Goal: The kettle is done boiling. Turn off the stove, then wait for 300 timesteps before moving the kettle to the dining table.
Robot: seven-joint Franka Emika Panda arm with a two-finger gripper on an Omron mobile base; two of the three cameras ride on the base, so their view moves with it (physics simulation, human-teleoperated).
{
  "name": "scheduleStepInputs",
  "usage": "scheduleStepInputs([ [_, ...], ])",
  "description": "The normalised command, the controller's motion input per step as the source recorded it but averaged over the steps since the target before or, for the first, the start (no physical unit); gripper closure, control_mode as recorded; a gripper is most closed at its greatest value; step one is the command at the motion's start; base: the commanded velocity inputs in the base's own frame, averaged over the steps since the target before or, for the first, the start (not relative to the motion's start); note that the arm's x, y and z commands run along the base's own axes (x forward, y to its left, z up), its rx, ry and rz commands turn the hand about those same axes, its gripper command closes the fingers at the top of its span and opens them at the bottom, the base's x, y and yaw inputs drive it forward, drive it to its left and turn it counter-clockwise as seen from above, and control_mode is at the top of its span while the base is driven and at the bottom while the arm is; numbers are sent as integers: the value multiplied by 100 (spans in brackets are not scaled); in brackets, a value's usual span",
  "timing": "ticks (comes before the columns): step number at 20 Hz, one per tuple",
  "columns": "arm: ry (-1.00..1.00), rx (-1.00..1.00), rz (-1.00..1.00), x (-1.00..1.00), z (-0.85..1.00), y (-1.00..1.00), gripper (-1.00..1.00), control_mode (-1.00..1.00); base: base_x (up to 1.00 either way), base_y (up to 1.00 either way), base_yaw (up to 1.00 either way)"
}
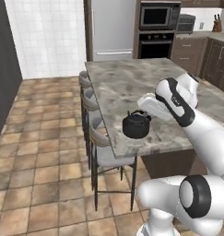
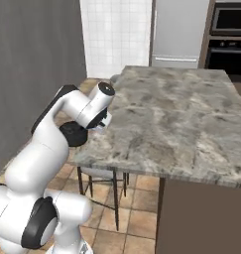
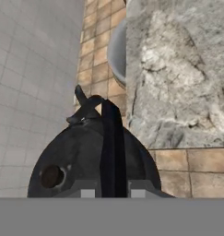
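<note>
The small black kettle hangs by its thin arched handle from my gripper, which is shut on that handle. It is at the near left corner of the dining table, a long marble-topped island. In the right base view the kettle sits just off the table's left edge, beside my gripper. In the hand view the kettle's body lies under my gripper, with the table edge to its right and floor tiles beyond. The stove is out of view.
Grey stools stand along the table's left side, one under the kettle's corner. A black wall oven with a microwave and a tall fridge stand behind. Brown cabinets line the right. Tiled floor lies open on the left.
</note>
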Motion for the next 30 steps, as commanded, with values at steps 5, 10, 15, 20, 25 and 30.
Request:
scheduleStepInputs([
  [5, 0, 0, 0, 0, 0, 0, 100, 100, 43, 46, -45],
  [10, 0, 0, 0, 0, 0, 0, 100, 100, 35, 57, -46],
  [15, 0, 0, 0, 0, 0, 0, 100, 100, 35, 62, -44],
  [20, 0, 0, 0, 0, 0, 0, 100, 100, 39, 62, -38],
  [25, 0, 0, 0, 0, 0, 0, 100, 100, 28, 23, -14],
  [30, 0, 0, 0, 5, -1, 1, 100, -100, 13, 0, 0],
])
